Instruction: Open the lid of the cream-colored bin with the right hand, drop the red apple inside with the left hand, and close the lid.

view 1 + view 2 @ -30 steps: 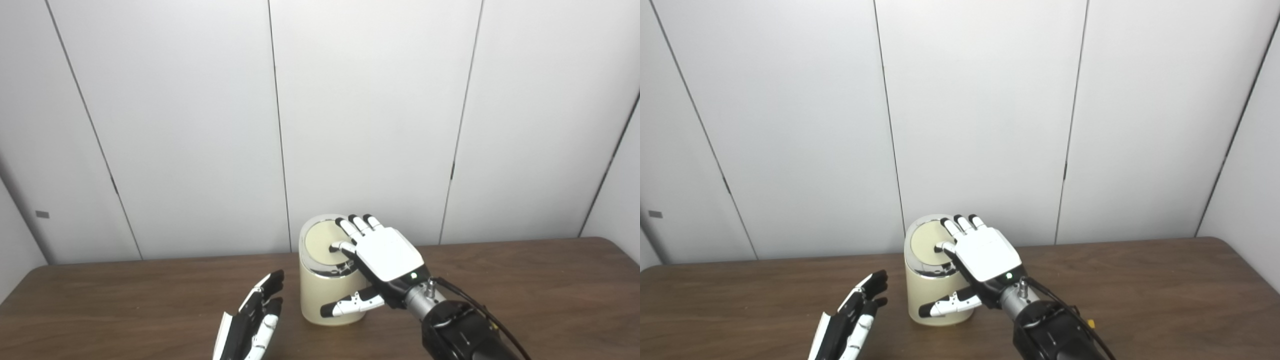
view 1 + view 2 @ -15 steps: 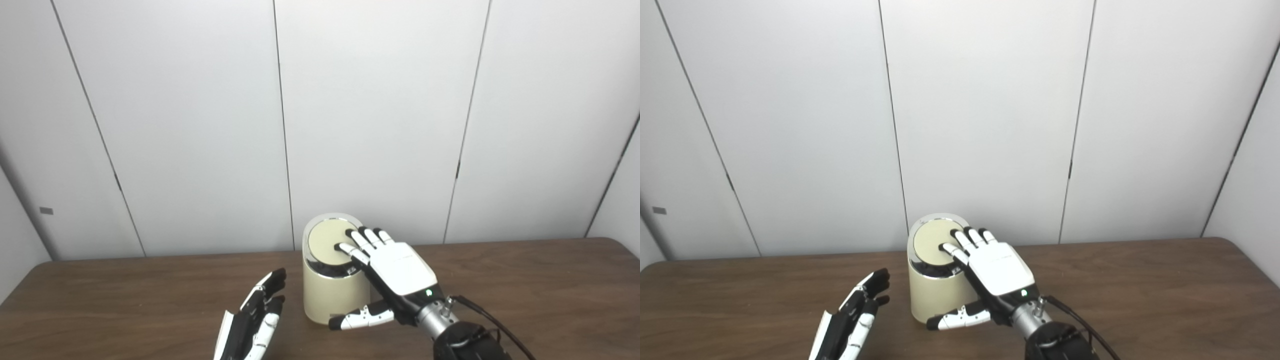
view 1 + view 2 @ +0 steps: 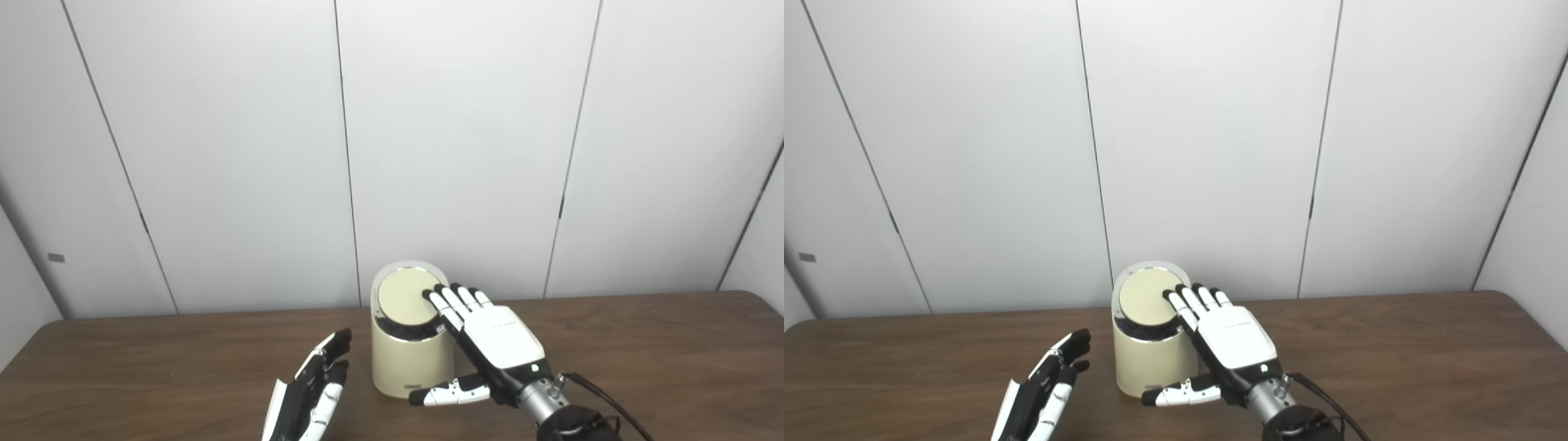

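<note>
White wall panels rise behind a dark wooden table [image 3: 612, 343], on which the cream-colored bin [image 3: 409, 361] stands with its round lid [image 3: 404, 297] lying flat and closed within a shiny rim. Just right of it, the right hand [image 3: 490, 337] holds nothing, its extended fingers [image 3: 450, 306] reaching over the lid's right edge and its thumb pointing left low across the bin's front. Left of the bin and apart from it, the left hand [image 3: 312, 392] is empty, fingers loosely apart and pointing away.

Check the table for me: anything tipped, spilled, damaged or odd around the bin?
Nothing stands out. The cream bin stands upright with its lid down; the right hand is open at the lid's edge, and the left hand is open and empty. No apple is visible.
</note>
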`<state>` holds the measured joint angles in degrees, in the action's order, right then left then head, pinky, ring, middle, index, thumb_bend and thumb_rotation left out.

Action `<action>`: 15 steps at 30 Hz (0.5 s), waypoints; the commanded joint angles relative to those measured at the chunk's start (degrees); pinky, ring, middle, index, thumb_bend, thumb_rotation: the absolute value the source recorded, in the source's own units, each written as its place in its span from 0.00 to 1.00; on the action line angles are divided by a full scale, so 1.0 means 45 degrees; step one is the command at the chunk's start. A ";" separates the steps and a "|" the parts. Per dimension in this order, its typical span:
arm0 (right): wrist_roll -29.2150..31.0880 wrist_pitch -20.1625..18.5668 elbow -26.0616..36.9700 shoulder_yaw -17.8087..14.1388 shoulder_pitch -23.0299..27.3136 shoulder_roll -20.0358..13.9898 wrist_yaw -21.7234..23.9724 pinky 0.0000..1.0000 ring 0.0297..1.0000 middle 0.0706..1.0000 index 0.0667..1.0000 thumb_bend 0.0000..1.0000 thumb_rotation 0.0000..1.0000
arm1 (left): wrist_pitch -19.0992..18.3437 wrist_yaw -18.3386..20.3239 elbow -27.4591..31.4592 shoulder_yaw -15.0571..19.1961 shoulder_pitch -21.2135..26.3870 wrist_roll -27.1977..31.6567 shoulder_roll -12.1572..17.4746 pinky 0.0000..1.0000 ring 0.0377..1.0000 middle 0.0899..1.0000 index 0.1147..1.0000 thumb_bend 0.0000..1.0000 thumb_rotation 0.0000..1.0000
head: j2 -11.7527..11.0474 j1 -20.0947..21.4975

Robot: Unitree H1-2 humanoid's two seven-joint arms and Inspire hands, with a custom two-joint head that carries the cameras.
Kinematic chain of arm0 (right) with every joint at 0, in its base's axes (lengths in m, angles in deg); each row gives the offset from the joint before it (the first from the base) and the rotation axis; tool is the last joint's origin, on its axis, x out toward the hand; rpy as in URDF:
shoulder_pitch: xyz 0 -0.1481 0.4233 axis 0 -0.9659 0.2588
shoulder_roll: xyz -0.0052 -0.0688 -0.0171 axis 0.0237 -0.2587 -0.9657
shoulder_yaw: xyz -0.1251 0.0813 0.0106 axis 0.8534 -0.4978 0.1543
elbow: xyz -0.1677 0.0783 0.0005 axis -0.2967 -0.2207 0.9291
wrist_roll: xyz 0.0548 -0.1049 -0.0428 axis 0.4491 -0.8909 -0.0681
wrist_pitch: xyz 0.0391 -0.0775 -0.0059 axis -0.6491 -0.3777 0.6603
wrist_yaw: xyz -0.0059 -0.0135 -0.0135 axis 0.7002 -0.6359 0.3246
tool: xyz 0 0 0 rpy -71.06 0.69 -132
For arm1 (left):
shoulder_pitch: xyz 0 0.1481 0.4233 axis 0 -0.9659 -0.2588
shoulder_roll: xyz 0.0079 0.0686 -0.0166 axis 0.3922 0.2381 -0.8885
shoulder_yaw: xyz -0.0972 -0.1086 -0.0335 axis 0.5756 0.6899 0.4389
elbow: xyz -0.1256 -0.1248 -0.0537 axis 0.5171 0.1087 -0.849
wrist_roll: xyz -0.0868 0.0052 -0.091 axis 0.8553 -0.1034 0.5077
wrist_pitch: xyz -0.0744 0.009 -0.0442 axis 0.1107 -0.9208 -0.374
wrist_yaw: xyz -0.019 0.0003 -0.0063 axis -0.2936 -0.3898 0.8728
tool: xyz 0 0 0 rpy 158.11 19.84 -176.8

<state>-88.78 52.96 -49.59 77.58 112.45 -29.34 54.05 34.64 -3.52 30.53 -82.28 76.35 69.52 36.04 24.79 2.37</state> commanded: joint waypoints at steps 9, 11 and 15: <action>0.2260 0.1777 -0.0330 -0.1365 -0.0119 0.0224 -0.3349 1.00 1.00 1.00 1.00 0.70 0.82 | 0.0018 -0.0036 -0.0434 0.0062 -0.0168 -0.0034 0.0190 0.84 0.88 0.88 0.87 0.53 0.79 | -0.0047 0.0092; 0.3189 0.2867 -0.0939 -0.1856 -0.0290 0.0298 -0.4626 1.00 1.00 1.00 1.00 0.54 0.86 | 0.0113 -0.0188 -0.0563 0.0119 -0.0098 -0.0136 0.0162 0.83 0.88 0.87 0.85 0.46 0.82 | -0.0063 0.0111; 0.5224 0.4804 -0.1906 -0.2646 -0.0681 0.0254 -0.5698 1.00 1.00 1.00 0.97 0.39 0.85 | -0.0072 -0.0523 -0.0697 0.0261 -0.0011 -0.0271 0.0066 0.83 0.87 0.86 0.84 0.34 0.87 | -0.0092 0.0176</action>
<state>-68.59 70.07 -58.62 66.85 108.69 -28.00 31.12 34.50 -4.85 29.67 -81.68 77.18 68.95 36.00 24.35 3.16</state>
